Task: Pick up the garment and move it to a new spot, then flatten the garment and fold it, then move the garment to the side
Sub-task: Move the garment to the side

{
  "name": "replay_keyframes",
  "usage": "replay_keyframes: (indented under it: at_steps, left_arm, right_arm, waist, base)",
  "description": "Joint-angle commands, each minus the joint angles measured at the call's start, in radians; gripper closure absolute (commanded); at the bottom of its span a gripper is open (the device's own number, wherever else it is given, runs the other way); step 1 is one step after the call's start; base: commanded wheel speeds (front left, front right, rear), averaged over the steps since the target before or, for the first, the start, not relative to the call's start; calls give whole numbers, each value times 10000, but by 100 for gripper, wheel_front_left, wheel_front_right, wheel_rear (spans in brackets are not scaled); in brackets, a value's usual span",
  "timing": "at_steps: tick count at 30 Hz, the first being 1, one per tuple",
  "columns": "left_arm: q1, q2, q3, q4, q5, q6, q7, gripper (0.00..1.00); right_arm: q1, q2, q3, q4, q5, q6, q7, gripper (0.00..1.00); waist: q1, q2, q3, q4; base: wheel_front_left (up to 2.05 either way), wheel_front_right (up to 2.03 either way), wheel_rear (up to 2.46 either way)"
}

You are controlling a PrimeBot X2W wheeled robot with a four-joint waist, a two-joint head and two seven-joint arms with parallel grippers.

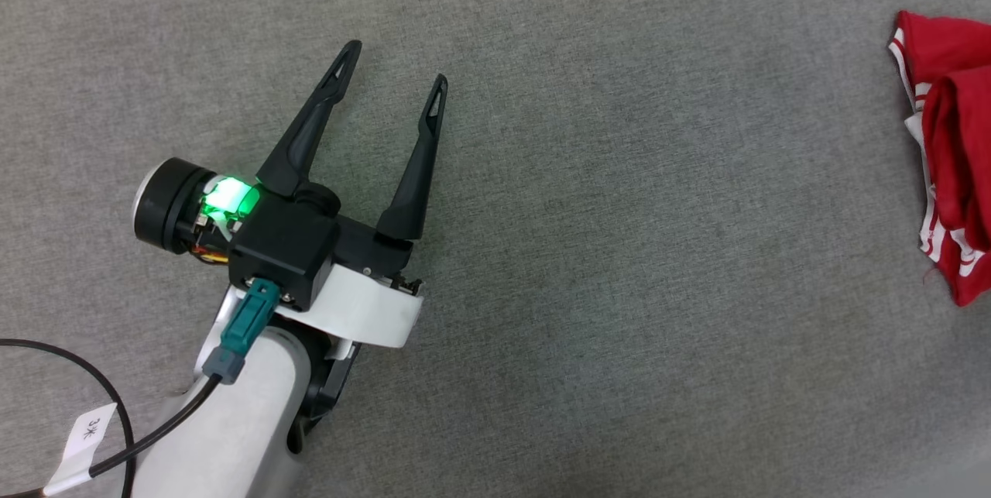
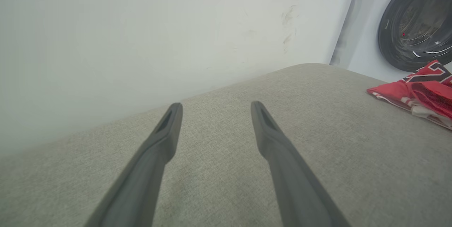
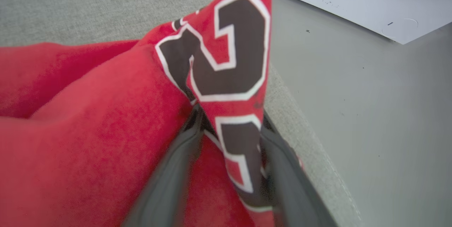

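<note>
Two grippers, one job nearing its end, by the look of it. The garment (image 1: 956,173), a compact red-and-white bundle, lies at the 3 o'clock edge of the grey upholstered surface (image 1: 619,250) in the head view. The left gripper (image 1: 396,63) hangs at 8 o'clock, well apart from the garment, fingers spread wide and pointing toward 1 o'clock. In the right wrist view, the right gripper (image 3: 229,115) straddles an upright fold bearing a black numeral. Its fingers (image 3: 166,177) stand partly apart, and whether they pinch the cloth cannot be told. This appears to be the set-aside step. The next move calls for lifting clear without dragging the bundle toward the floor (image 3: 370,114) at 3 o'clock.
</note>
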Motion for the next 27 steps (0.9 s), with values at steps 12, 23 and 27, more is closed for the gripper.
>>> replay_keyframes:
  at_steps: [12, 23, 27]
  left_arm:
    - [1189, -75, 243, 814, -610, 359, -597, 0]
    - [2667, -480, 412, 1834, -1480, 628, -1097, 0]
    - [3010, -632, 422, 2161, -1699, 691, -1218, 0]
  right_arm:
    - [687, -177, 91, 797, -533, -5, -1662, 0]
    - [3032, 616, 1262, -1143, 143, -5, -2132, 0]
    - [4175, 1111, 1598, -2530, 294, -3, -1963, 0]
  waist:
    - [-2, 0, -1872, -42]
    - [-2, 0, -4040, 400]
    - [-2, 0, -4543, 774]
  base:
    - [0, 0, 0]
    - [0, 0, 0]
    - [0, 0, 0]
